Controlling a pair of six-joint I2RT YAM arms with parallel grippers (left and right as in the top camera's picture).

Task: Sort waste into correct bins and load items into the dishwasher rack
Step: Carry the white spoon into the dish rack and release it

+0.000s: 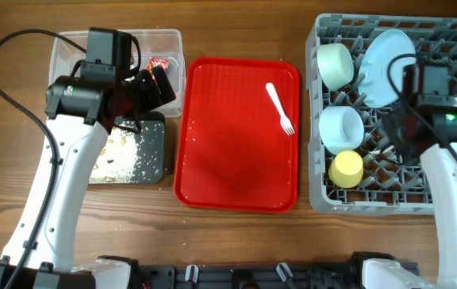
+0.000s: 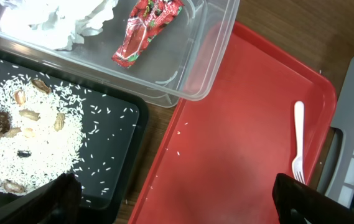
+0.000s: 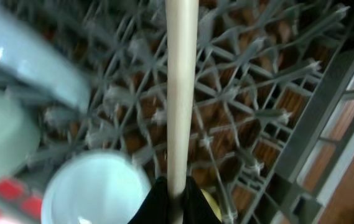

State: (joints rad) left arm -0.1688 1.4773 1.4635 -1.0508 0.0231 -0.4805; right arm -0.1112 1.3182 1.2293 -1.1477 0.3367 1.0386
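Observation:
My left gripper [image 1: 160,88] [image 2: 177,199] is open and empty, above the clear tub, near the black tray [image 1: 154,160] [image 2: 117,155]. The clear tub [image 1: 172,40] [image 2: 214,56] holds the red wrapper [image 1: 158,63] [image 2: 145,31] and the white tissue [image 2: 58,18]. Rice and brown food scraps [image 1: 124,156] [image 2: 15,137] lie in the black tray. The white fork [image 1: 280,108] [image 2: 298,140] lies on the red tray. My right gripper [image 1: 390,132] [image 3: 175,193] is shut on the white spoon handle [image 3: 181,93] over the grey rack [image 1: 453,32] [image 3: 257,93]. The rack holds the plate [image 1: 389,52], two bowls [image 1: 335,64] [image 1: 342,127] and the yellow cup [image 1: 346,168].
The red serving tray [image 1: 236,160] [image 2: 239,124] lies between the bins and the rack. A few rice grains lie on its left edge. Wooden tabletop [image 1: 236,241] shows in front.

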